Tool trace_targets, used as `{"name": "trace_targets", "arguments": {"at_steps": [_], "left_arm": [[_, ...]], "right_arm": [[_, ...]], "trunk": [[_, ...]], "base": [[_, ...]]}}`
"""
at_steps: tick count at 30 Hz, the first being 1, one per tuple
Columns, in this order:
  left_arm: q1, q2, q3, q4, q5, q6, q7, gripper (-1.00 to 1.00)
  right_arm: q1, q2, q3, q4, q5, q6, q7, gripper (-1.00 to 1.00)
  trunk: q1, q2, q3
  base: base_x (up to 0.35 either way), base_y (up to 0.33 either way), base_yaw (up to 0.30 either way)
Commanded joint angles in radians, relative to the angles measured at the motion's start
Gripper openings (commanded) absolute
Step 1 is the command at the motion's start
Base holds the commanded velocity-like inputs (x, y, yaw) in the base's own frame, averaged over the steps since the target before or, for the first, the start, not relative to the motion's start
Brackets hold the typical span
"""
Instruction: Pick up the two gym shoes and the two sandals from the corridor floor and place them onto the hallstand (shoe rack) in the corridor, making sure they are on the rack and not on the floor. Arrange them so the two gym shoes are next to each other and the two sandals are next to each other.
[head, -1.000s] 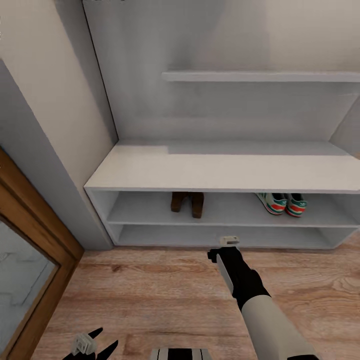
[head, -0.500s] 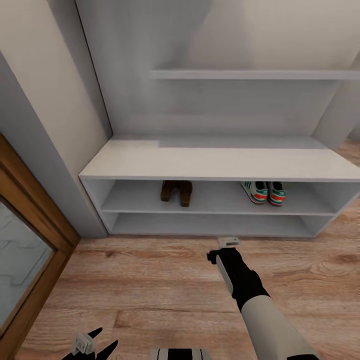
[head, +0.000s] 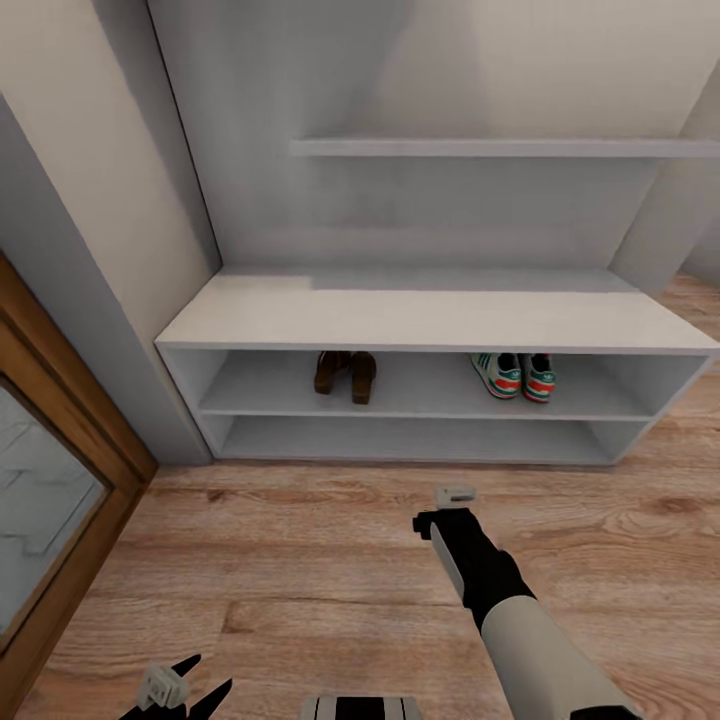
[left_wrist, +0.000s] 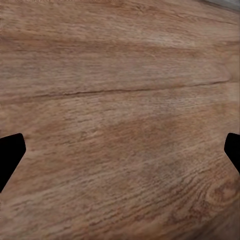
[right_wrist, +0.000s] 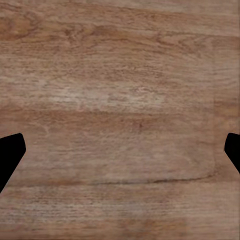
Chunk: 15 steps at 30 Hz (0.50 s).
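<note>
Brown sandals sitting paired toward upper shelf's left end | gym shoes paired toward its right end, all resting on hallstand | left gripper, right gripper gaping empty over floor, apparently finishing.

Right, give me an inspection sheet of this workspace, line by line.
Surface: wood-plank corridor floor, bare where visible.
Job's things: two sandals side by side on the upper open shelf of the hallstand; two gym shoes side by side on the same shelf, further right.
Clutter: nothing seen.
Grippers: left gripper and right gripper both open, empty, facing the floor.
Cables: nothing seen.
Surroundings: wall shelf above the bench; wooden door frame at left.
</note>
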<state>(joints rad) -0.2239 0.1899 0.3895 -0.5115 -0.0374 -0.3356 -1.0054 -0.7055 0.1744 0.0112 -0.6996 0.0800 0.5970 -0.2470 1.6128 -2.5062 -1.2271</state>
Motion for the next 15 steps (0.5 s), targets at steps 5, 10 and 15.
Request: {"name": "trace_targets", "arguments": {"at_steps": [5,10,15], "left_arm": [[0.001,0.001,0.006,-0.002,-0.002,-0.004,-0.005,1.0],[0.001,0.002,0.006,-0.002,-0.001,-0.005,-0.005,1.0],[0.001,0.004,0.009,-0.003,0.0,-0.005,-0.005,1.0]], "right_arm": [[0.0,0.0,0.001,0.06,0.009,-0.052,0.001,1.0],[0.0,0.0,0.002,0.133,0.009,-0.121,0.003,1.0],[0.0,0.0,0.002,0.178,0.01,-0.167,0.004,1.0]], "trunk": [[0.0,0.0,-0.001],[0.0,0.0,-0.001],[0.0,0.0,-0.001]], "base": [[-0.008,-0.004,0.0],[-0.002,-0.001,0.0],[0.0,0.0,0.0]]}}
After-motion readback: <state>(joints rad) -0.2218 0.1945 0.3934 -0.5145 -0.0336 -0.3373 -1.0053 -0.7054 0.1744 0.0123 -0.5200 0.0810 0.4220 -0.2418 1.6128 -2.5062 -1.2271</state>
